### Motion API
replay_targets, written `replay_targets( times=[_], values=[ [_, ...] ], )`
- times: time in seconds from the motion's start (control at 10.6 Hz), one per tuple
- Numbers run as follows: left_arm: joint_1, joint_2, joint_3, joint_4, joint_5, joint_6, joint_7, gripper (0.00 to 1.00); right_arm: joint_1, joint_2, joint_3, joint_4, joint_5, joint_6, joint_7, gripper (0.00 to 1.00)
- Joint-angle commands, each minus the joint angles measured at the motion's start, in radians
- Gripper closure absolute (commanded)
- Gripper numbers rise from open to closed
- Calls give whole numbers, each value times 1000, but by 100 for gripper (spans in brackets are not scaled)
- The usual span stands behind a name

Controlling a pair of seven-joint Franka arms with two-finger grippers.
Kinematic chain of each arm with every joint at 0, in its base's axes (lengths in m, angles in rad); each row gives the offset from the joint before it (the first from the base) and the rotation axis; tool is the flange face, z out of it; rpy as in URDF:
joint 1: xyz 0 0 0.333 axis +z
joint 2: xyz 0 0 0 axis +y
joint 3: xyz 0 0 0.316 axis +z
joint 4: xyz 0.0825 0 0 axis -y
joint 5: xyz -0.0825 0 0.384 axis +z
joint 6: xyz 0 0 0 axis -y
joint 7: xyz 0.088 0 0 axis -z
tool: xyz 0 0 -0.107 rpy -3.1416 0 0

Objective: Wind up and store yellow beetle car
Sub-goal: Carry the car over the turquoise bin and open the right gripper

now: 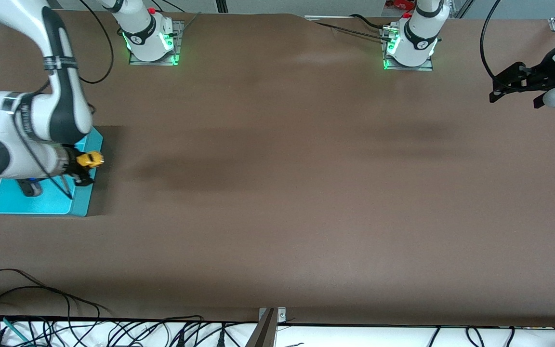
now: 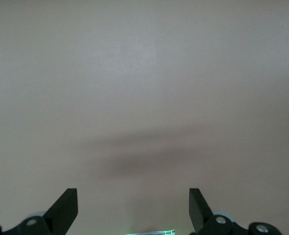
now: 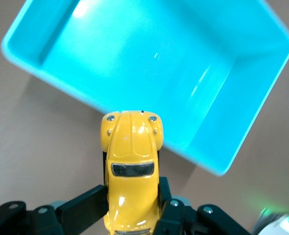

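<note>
The yellow beetle car (image 1: 89, 159) (image 3: 131, 166) hangs in the air, with my right gripper (image 1: 83, 166) (image 3: 132, 200) shut on its sides. The car's nose reaches over the rim of the turquoise bin (image 1: 82, 200) (image 3: 134, 63), which looks empty inside in the right wrist view. My left gripper (image 1: 513, 84) (image 2: 133, 208) is open with nothing between its fingers, held up over bare table at the left arm's end, where the arm waits.
The turquoise bin lies at the right arm's end of the brown table (image 1: 277, 193). Loose cables (image 1: 41, 299) trail along the table edge nearest the front camera. The two arm bases (image 1: 150, 33) (image 1: 412, 43) stand at the table's farthest edge.
</note>
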Motion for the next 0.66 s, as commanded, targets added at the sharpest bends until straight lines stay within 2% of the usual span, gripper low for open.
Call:
replay_targets(
  times=[0.0, 0.09, 0.28, 0.38, 0.57],
  values=[
    [5, 17, -2, 35, -20, -22, -4, 0, -29, -2, -62, -28, -1, 2, -275, 85],
    [7, 17, -2, 35, -20, -24, -4, 0, -86, 0, -63, -55, 0, 30, -359, 85],
    [5, 17, -2, 35, -20, -22, -4, 0, -164, 3, -63, -152, 6, 175, -475, 84],
    [5, 17, -2, 36, -20, -24, -4, 0, -204, 27, -62, -184, 19, 268, -483, 83],
    [5, 17, -2, 35, -20, -24, -4, 0, -246, 86, -56, -195, 86, 355, -486, 81]
  ],
)
